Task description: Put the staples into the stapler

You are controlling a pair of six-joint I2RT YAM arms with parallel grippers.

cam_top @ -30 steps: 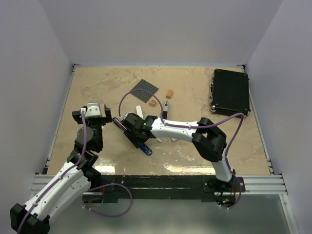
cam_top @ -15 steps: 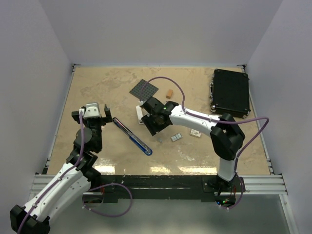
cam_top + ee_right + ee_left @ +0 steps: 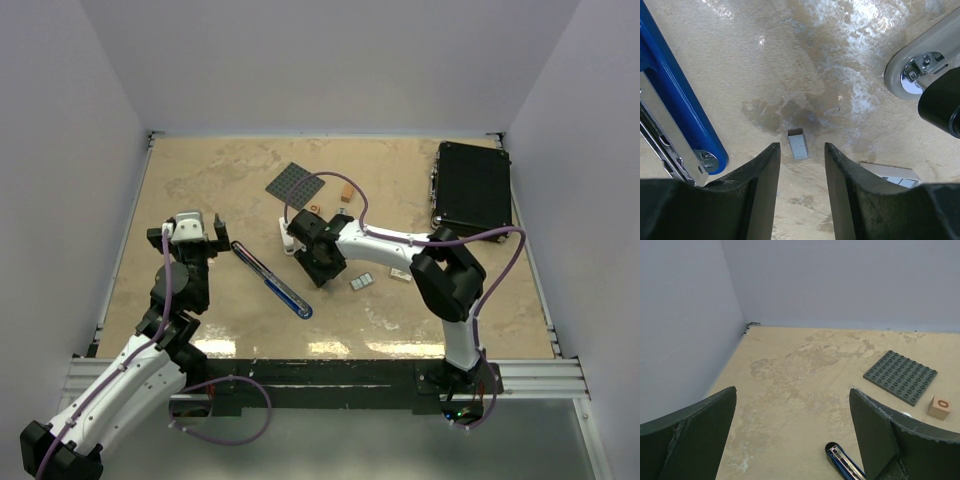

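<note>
Your right gripper (image 3: 800,152) hangs low over small grey staple strip (image 3: 798,145) lying on beige table (image 3: 805,60). Jaws parted either side of strip, not touching; nothing grasped. Long blue stapler (image 3: 675,115), opened flat, lies just beside. Your left gripper (image 3: 792,415) spread wide, empty. You likely have pick-up, loading and closing all left.

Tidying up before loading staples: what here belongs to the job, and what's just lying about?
Job: blue stapler, staple strip, staple box, grey tray piece.
Lying about: grey baseplate, orange blocks, black case.
</note>
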